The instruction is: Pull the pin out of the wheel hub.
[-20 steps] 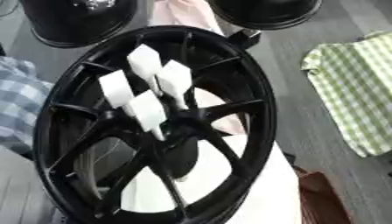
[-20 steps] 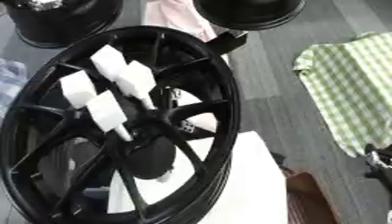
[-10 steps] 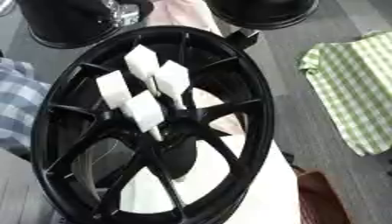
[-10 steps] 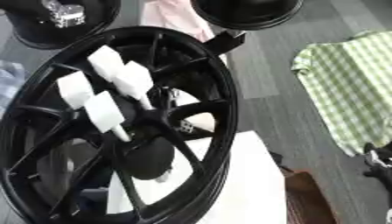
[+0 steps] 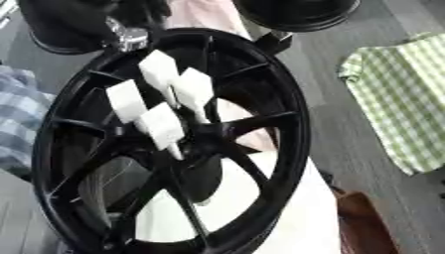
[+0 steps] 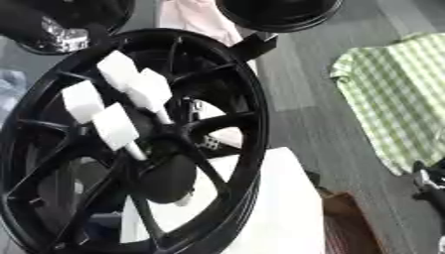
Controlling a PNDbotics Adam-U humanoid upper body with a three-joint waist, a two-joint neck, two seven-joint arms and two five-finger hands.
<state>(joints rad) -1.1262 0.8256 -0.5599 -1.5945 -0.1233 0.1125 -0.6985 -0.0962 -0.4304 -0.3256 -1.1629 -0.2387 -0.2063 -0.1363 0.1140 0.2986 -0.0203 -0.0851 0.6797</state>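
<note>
— Where are the pins?
— Four white-headed pins (image 5: 162, 126) stand in the black wheel hub (image 5: 187, 149).
— The left hand (image 5: 130, 37)?
— At the upper rim; fingers unreadable. Grasp one head, pull along its shaft.

A green checked cloth (image 5: 402, 99) lies at right, a second black wheel (image 5: 295, 12) at top centre, a blue plaid cloth (image 5: 16, 119) at left edge.

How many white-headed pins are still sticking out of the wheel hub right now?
4, clustered over the wheel hub: upper pin, right pin, left pin, lowest pin. Any others behind the spokes can't be seen.
</note>
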